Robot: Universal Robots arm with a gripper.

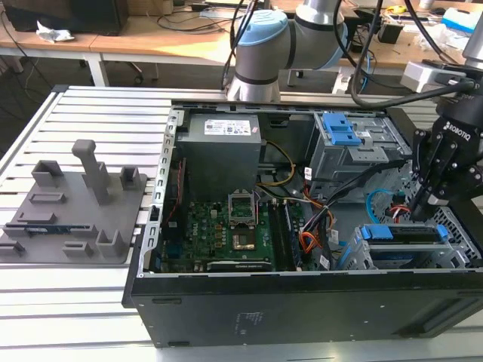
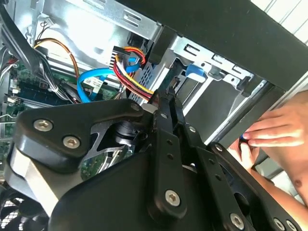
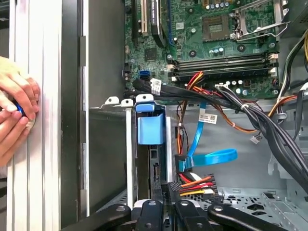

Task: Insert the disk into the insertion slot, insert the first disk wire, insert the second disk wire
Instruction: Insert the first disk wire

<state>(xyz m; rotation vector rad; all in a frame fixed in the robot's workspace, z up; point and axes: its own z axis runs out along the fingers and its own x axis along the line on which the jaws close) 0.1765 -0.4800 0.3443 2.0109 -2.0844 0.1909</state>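
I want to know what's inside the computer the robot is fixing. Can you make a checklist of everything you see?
Surface: slatted metal table holding the open computer case.
Job's things: the disk, in its blue frame, sits in the insertion slot.
Clutter: grey fixture block beside the case.
Gripper: the gripper is down inside the case, at the black plug of the first disk wire.
Cables: the second disk wire loops light blue close by; a black cable bundle runs past the motherboard.
Surroundings: a person's hands outside the case wall; wooden desks behind.

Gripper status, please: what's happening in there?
Gripper low at insertion slot, beside first disk wire. Disk in the slot. Second disk wire looped nearby. Person's hand outside case.
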